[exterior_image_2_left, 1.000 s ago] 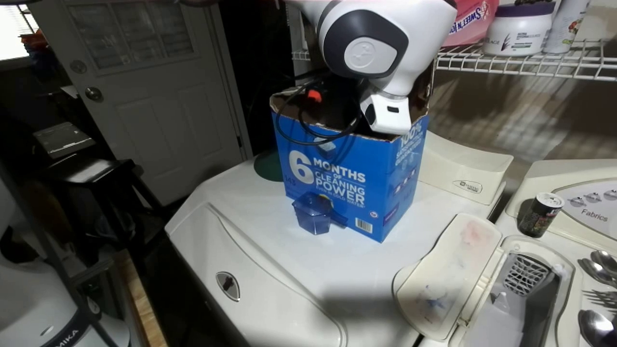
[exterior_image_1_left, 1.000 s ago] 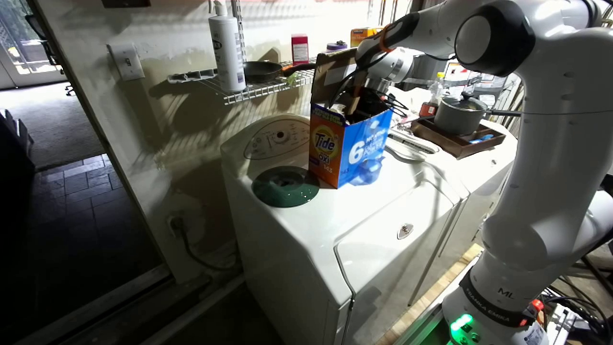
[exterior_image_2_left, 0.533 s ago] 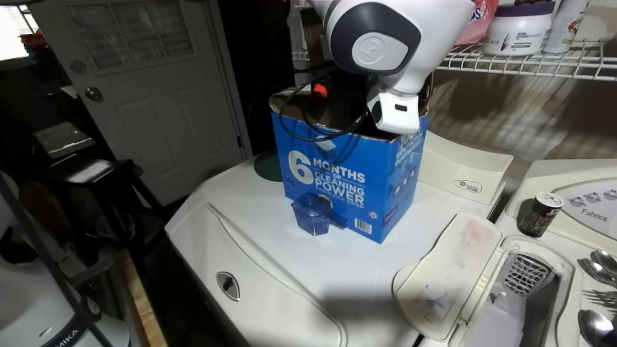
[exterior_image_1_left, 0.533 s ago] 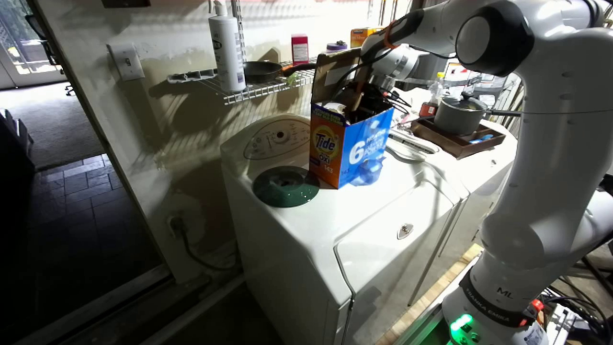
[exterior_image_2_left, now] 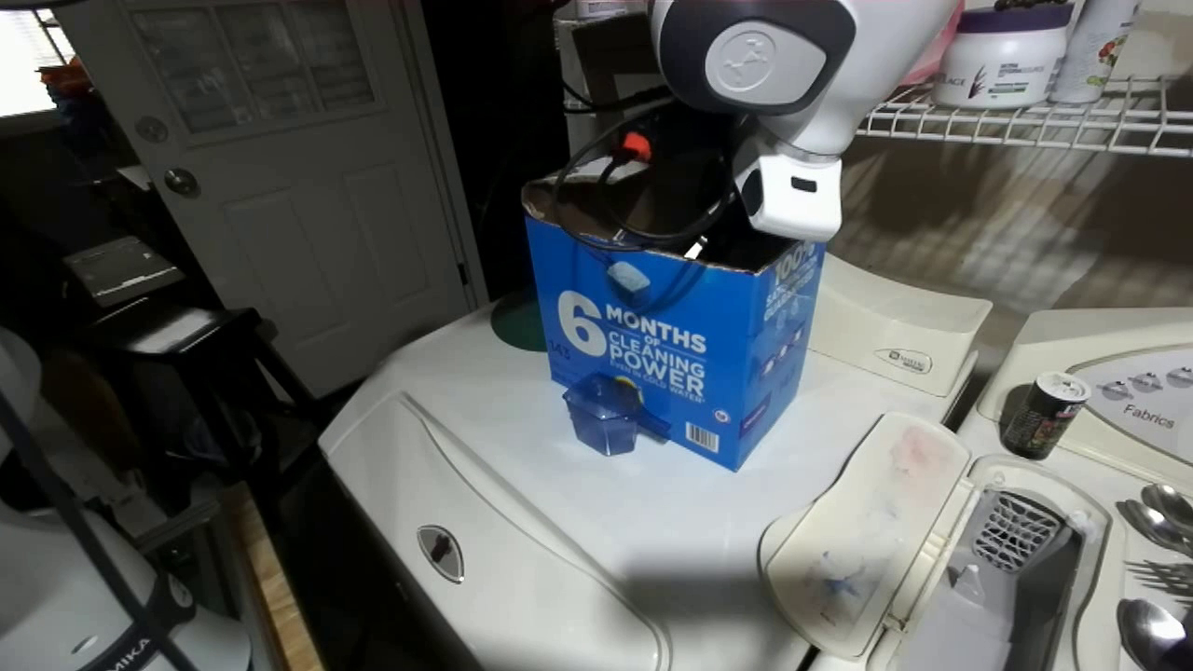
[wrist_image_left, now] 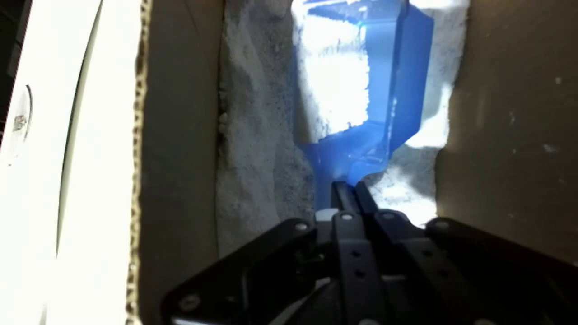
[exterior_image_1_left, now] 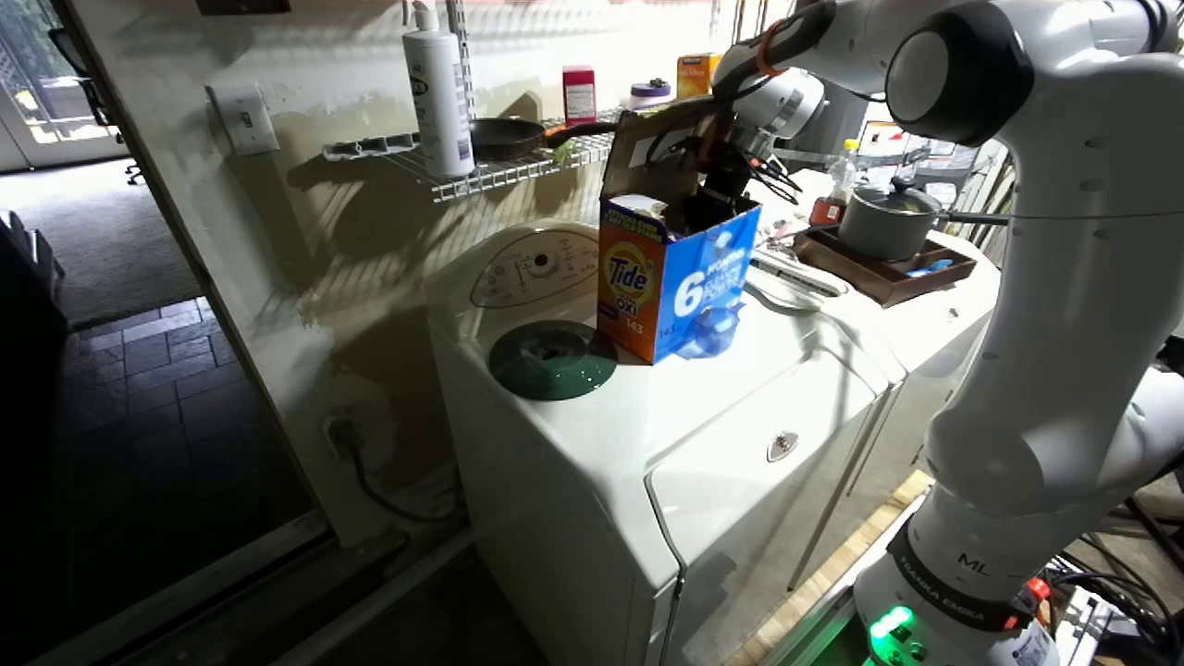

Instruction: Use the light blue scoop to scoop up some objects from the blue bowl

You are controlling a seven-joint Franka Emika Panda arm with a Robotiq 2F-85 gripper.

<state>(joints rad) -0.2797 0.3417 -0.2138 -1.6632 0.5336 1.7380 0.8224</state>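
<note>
Peering down in the wrist view, we saw the black two-fingered gripper (wrist_image_left: 352, 184) with its fingertips almost together, pinching the handle of a translucent light blue plastic scoop (wrist_image_left: 381, 95). White powder (wrist_image_left: 336, 85) lay in that scoop, too glaring for us to read its surface, and the picture's top edge cut off the far end. More powder lay below, between the brown inner walls of a tall orange-and-blue cardboard detergent box (exterior_image_2_left: 671, 321); whether the held scoop touched it, we could not tell. In both exterior views the box hid the fingertips and what they held. A second translucent blue plastic scoop (exterior_image_2_left: 604, 415) stood at the box's printed front, contact unclear to us. On the white appliance (exterior_image_1_left: 638, 407), a shallow round dark green dish (exterior_image_1_left: 553, 370) sat beside the box, which covered much of it in an exterior view.
</note>
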